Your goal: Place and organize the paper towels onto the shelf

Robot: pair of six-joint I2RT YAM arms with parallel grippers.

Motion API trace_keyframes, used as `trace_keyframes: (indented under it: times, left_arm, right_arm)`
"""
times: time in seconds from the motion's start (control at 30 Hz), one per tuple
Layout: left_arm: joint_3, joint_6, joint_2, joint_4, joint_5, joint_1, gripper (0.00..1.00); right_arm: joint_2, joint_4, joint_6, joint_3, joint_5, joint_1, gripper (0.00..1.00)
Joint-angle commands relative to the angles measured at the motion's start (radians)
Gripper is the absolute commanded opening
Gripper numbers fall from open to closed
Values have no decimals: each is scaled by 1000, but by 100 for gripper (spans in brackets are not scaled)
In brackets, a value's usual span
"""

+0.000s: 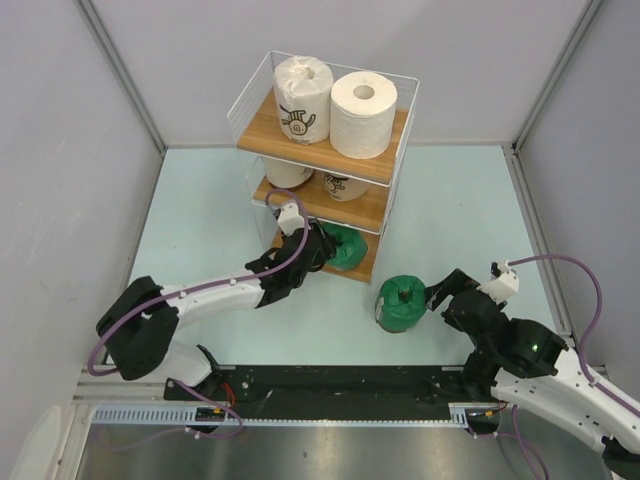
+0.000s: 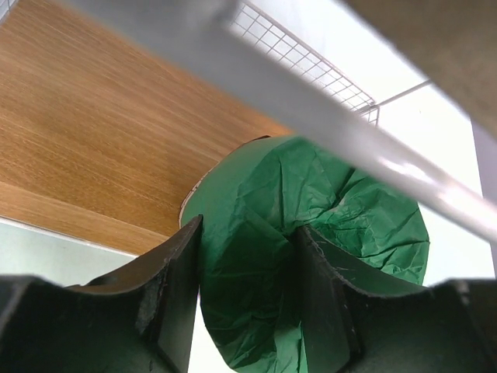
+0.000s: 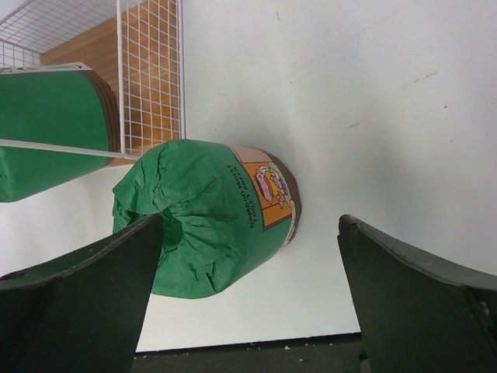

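The shelf [image 1: 392, 140] stands at the back centre. Its top board carries a white-wrapped logo roll [image 1: 303, 98] and a plain white roll [image 1: 363, 112]; two beige rolls [image 1: 288, 175] [image 1: 343, 185] sit on the middle board. My left gripper [image 1: 322, 245] is shut on a dark green roll [image 1: 348, 248] at the bottom board. In the left wrist view one finger [image 2: 175, 287] is outside the green roll [image 2: 349, 210] and the other is in its core. A second green roll [image 1: 402, 302] stands on the table, and my right gripper [image 1: 440, 292] is open beside it.
In the right wrist view the table roll [image 3: 210, 225] lies ahead of the wide jaws, nearer the left finger [image 3: 93, 287]. The shelf's wire side [image 3: 151, 78] and the shelved green roll [image 3: 54, 132] are just beyond. Grey walls enclose the pale table [image 1: 200, 230].
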Motion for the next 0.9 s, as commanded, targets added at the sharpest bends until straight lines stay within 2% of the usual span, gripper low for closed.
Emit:
trace_keyframes:
  times: [0.0,0.27,0.6,0.87]
  left_arm:
    - [52,-2,26,73,4,11,52]
    - [52,-16,72,78,15,16,54]
    - [40,-26,57,61,9,18,80]
    - [-39,-40,-101,39,-3,18,88]
  right_arm:
    - [-10,-2,30,1,24,5,100]
    - [-10,-2,30,1,22,9,100]
    - [-4,-2,30,-1,22,10,100]
    - [3,-2,30,1,24,10,100]
